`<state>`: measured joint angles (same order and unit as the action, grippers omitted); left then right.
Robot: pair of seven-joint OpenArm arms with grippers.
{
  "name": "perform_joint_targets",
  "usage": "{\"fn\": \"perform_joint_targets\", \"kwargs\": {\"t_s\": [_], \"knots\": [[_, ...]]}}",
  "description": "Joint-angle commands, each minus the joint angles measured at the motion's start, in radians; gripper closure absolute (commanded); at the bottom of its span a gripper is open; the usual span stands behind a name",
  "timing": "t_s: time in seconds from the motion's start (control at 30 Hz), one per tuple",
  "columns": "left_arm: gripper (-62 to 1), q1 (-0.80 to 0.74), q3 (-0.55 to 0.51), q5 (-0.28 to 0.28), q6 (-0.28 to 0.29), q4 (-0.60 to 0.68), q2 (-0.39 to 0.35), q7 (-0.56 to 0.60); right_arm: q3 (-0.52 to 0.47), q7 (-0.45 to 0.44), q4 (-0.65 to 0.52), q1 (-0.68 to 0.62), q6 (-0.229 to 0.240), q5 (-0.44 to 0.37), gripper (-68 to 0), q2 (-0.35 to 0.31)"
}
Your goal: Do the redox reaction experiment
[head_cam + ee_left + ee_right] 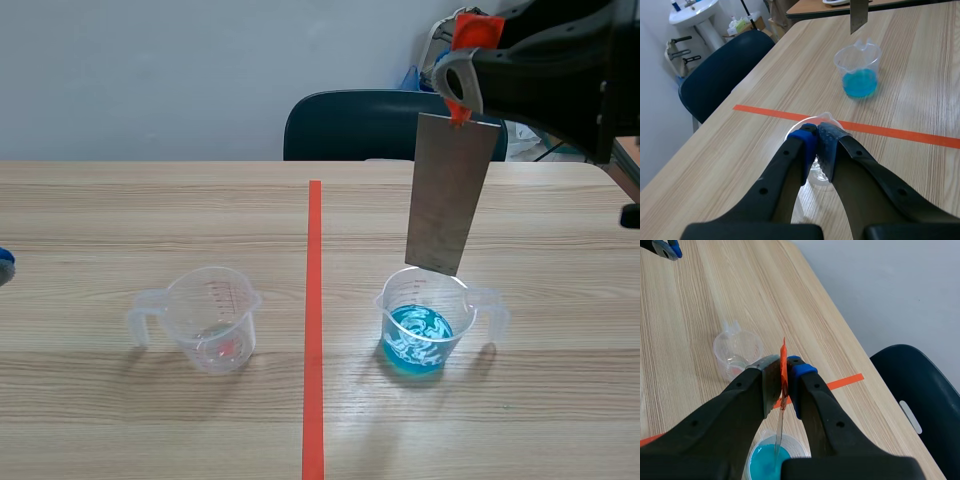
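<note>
A grey metal strip [450,192] with an orange tab at its top hangs upright from my right gripper [458,92], which is shut on the tab. The strip's lower end hovers just over the rim of a clear cup of blue liquid [420,335], right of the tape line. From the right wrist the strip [779,432] shows edge-on above the blue cup [771,462]. A second clear cup [210,320], holding clear liquid, stands left of the line. My left gripper [816,131] is shut on nothing, off to the left of that clear cup [812,165]; the blue cup [858,75] lies farther ahead.
An orange tape line [314,320] runs down the table's middle. A dark blue chair [370,125] stands behind the far edge. The wooden table [150,220] stretches wide around both cups.
</note>
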<state>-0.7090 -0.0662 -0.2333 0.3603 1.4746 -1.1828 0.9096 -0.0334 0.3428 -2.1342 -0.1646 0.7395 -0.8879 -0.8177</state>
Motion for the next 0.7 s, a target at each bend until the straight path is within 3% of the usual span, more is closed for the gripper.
{"fn": "perform_joint_targets", "kwargs": {"t_s": [0.0,0.33,0.57,0.67], "knots": [[-1.4,0.012,-0.002,-0.014,0.001,0.019,0.007,0.022,-0.013,-0.011,-0.014,0.01,0.006,-0.014,-0.8,-0.007],[-1.4,0.043,0.008,-0.019,0.005,0.094,-0.026,-0.011,-0.013,-0.011,-0.014,0.01,0.006,-0.014,-0.8,-0.007],[-1.4,0.232,0.151,-0.055,0.008,0.091,-0.029,-0.105,-0.013,-0.011,-0.014,0.01,0.006,-0.014,-0.8,-0.007],[-1.4,0.32,0.228,-0.055,0.008,0.091,0.003,-0.137,-0.013,-0.011,-0.014,0.01,0.006,-0.014,-0.8,-0.007]]}}
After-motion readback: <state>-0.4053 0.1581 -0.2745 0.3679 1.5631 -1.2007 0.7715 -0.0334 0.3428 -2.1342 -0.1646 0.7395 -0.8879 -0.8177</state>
